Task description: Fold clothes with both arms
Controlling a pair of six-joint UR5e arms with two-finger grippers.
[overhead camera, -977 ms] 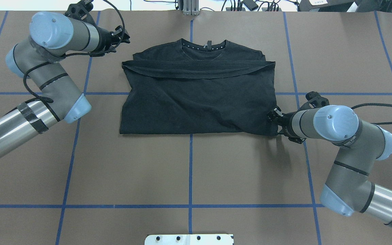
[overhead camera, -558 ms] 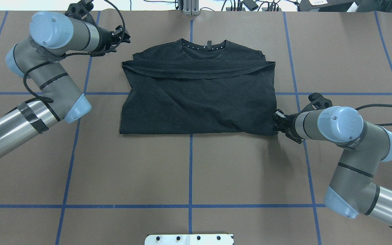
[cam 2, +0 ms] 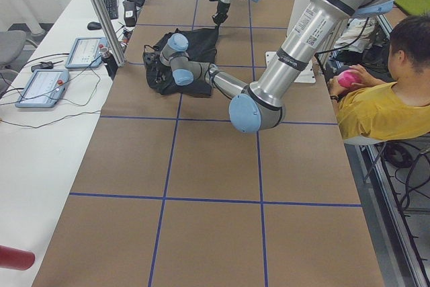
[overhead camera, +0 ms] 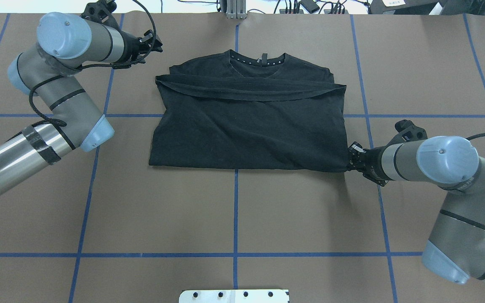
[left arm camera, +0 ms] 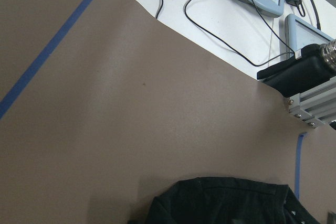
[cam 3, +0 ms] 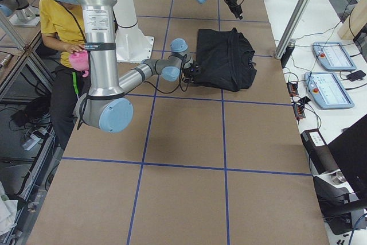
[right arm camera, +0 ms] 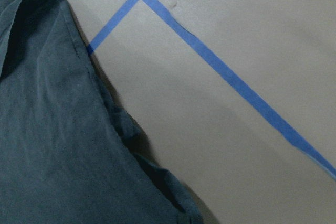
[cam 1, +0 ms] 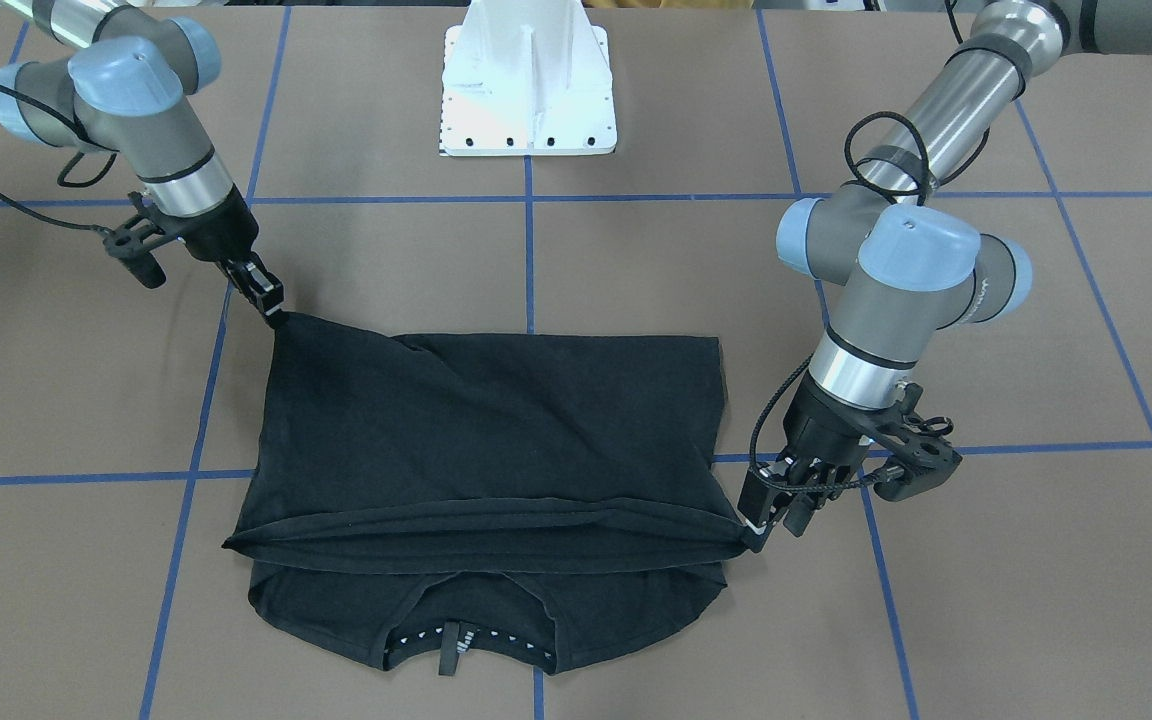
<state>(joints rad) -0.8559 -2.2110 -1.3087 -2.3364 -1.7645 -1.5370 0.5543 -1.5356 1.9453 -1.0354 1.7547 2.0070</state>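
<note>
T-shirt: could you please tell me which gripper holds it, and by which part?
The right gripper pinches the T-shirt at its robot-side right corner; the left gripper holds nothing.

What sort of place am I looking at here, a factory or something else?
Most likely a robotics lab. A left arm and right arm flank a T-shirt on a table taped with a blue grid, control tablets sit on a side bench, and a person sits nearby.

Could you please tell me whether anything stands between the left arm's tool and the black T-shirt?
Nothing visible does. The left tool hovers just beside a corner of the folded black cotton T-shirt, with only bare brown table covering around it. The right tool grips the diagonally opposite corner.
</note>
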